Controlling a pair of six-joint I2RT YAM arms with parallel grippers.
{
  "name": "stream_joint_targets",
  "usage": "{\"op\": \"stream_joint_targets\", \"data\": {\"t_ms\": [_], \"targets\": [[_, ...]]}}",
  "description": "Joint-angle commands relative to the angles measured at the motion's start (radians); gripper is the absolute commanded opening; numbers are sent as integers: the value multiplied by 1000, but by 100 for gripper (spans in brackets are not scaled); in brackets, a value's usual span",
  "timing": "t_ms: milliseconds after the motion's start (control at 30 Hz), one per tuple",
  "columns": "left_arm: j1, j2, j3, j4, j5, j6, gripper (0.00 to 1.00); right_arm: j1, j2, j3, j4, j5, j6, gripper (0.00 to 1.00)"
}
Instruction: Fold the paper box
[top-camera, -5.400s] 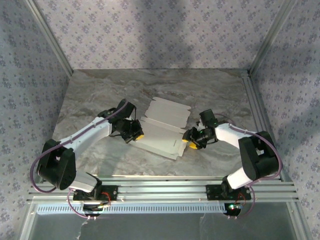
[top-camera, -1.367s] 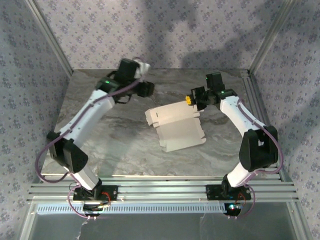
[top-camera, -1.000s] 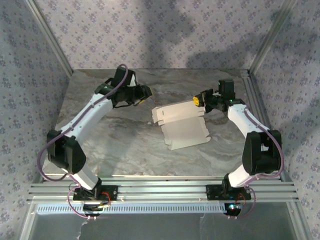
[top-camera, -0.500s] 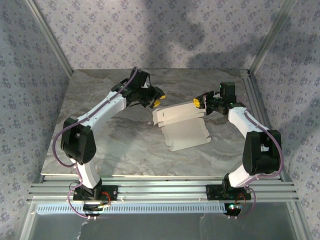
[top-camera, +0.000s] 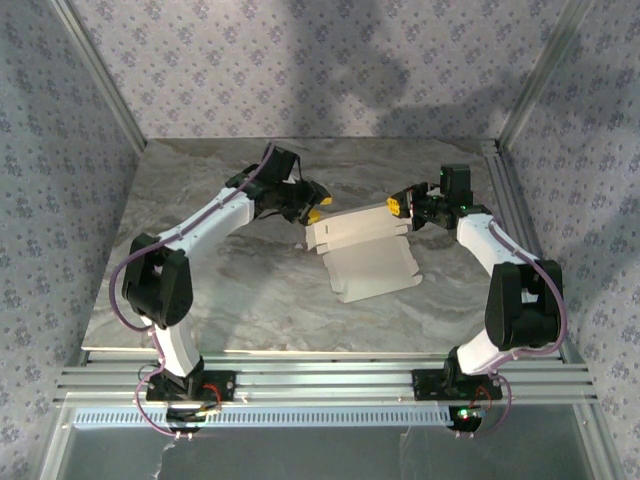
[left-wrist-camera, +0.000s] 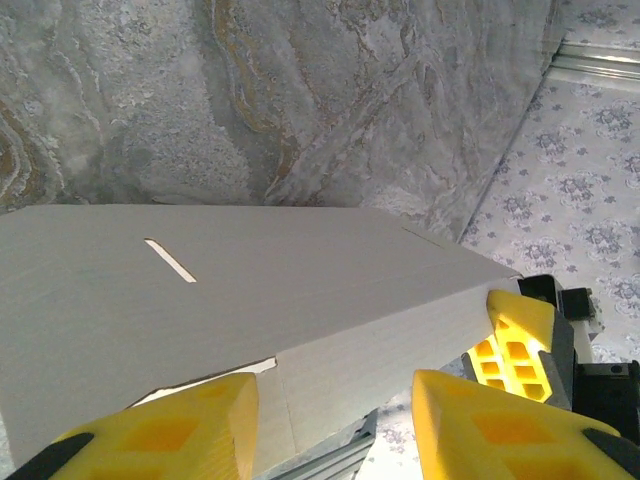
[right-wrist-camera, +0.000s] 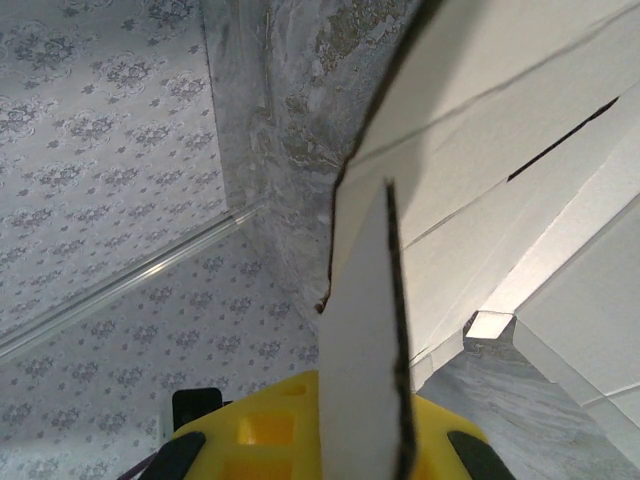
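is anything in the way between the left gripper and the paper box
Nothing visible stands between them. The left gripper, jaws open, is right at the left end of the paper box, by its raised panel. The right gripper is shut on a flap at the opposite end, out of the left gripper's path.

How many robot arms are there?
2. The left arm reaches in from the left, the left gripper open at the far-left corner of the paper box. The right arm comes from the right, the right gripper shut on its far-right edge.
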Motion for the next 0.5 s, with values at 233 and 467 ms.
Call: {"op": "stream_joint_targets", "data": {"t_ms": [233,467], "targets": [[-30,-33,-43,-17,44,-87,44,-5,0,27,-14,-11,-18,0],[-24,-42,-103,67,41,-120,45,-3,6,27,-7,-14,-12,0]]}}
